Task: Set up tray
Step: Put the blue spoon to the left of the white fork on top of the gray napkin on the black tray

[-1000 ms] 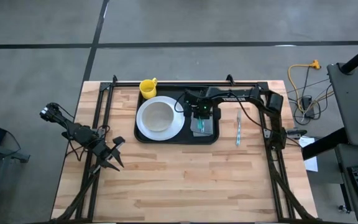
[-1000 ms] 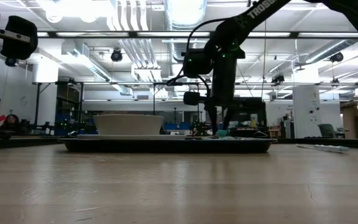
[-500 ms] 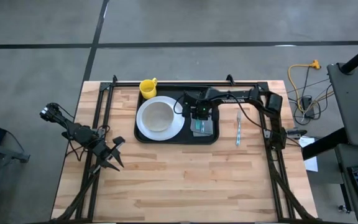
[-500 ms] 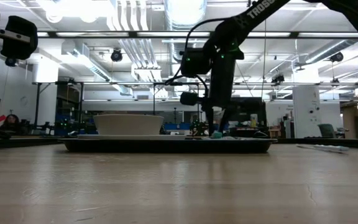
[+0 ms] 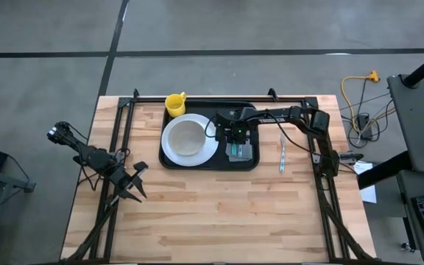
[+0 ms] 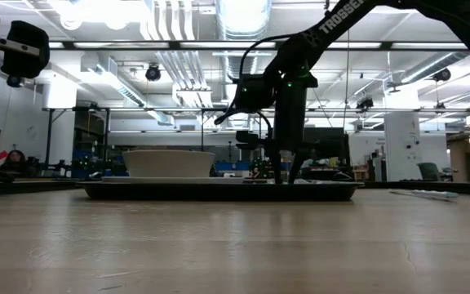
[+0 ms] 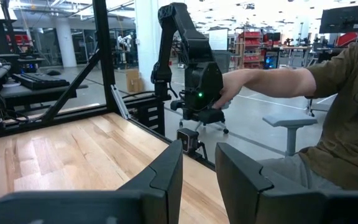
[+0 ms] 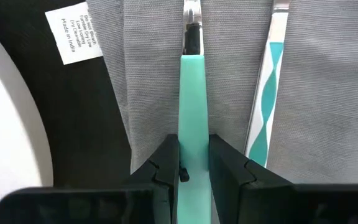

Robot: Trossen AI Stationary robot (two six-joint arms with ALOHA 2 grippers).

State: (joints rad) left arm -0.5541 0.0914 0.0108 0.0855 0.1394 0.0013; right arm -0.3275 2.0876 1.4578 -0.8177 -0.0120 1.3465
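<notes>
Two utensils lie on the grey cloth napkin (image 8: 148, 74) under my right wrist camera: a mint-green-handled utensil (image 8: 193, 106) pinched between my right gripper (image 8: 193, 165) fingers, and a second one with a teal-and-white wavy handle (image 8: 265, 106) just beside it, untouched. My jaws stand narrow, clamped on the green handle's two flanks, pads against it. My read: I am in the cutlery-laying step, the piece resting on the napkin or close above it; I cannot tell which. Next move calls for letting go cleanly and lifting straight up, so the handle stays parallel to its neighbour. The napkin sits at the right end of the tray (image 5: 197, 165), the white plate (image 5: 189, 140) with its bowl to the left, edge of it showing beside the napkin's label. The tray lies against the table's far edge, a yellow cup (image 5: 175, 103) at its far-left corner; another utensil (image 5: 283, 152) waits on the wood off the tray's right edge. My left gripper (image 5: 133, 185) idles near the table's left edge, fingers slightly parted, holding nothing.
</notes>
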